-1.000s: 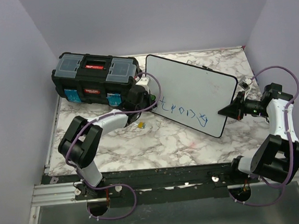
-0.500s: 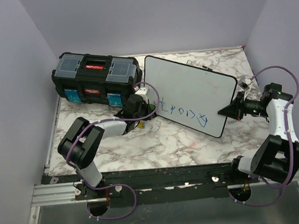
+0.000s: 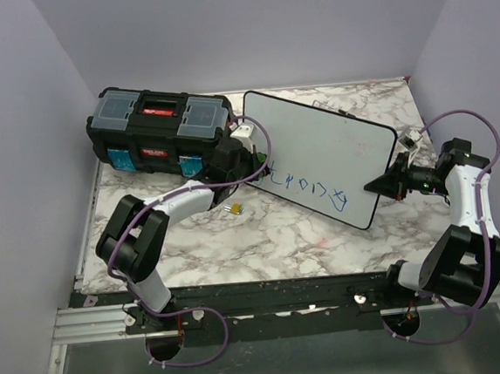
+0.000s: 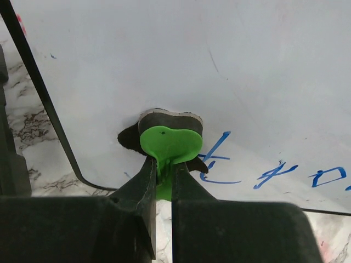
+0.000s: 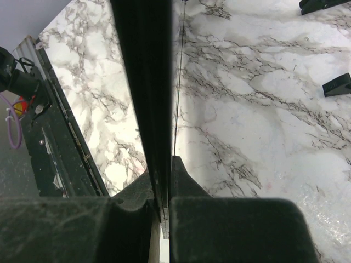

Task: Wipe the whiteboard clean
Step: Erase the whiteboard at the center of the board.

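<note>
pressing a green eraser [image 4: 169,141] onto the whiteboard [image 4: 219,66], the left tool [image 4: 164,165] is closed on it (beside blue letters [image 4: 272,174]); the right tool [image 5: 162,174] pinches the whiteboard's rim.

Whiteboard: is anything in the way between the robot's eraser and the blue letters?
Nothing visible is. The left gripper pinches the green eraser, which rests flat on the whiteboard. The blue letters start right beside it, with only bare board between.
</note>
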Action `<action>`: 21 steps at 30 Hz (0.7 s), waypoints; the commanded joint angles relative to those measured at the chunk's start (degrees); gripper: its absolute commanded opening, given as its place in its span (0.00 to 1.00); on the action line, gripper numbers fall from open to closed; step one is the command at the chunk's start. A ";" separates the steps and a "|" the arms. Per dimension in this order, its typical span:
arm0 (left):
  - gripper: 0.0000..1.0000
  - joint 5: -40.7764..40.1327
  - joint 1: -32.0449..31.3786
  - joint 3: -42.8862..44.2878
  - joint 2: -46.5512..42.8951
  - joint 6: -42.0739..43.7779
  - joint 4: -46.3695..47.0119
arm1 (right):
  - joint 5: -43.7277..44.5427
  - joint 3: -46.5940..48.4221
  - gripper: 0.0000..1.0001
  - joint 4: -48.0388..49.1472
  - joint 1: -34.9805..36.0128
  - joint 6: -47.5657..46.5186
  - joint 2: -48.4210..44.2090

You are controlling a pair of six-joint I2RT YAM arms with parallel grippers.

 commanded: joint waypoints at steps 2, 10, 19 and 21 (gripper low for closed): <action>0.00 0.29 0.50 -0.68 0.14 -0.39 1.26 | -1.54 0.83 0.01 -0.73 0.52 -1.40 -1.48; 0.00 0.78 0.45 -12.79 -0.97 -4.90 8.15 | -1.69 0.81 0.01 -0.79 0.55 -1.46 -1.34; 0.00 -0.55 0.52 -3.07 -0.85 -1.20 1.77 | -1.63 0.64 0.01 -0.40 0.48 -1.11 -1.63; 0.00 -1.15 0.51 -0.10 -0.60 -0.64 0.09 | -1.54 0.64 0.01 -0.21 0.51 -0.92 -1.67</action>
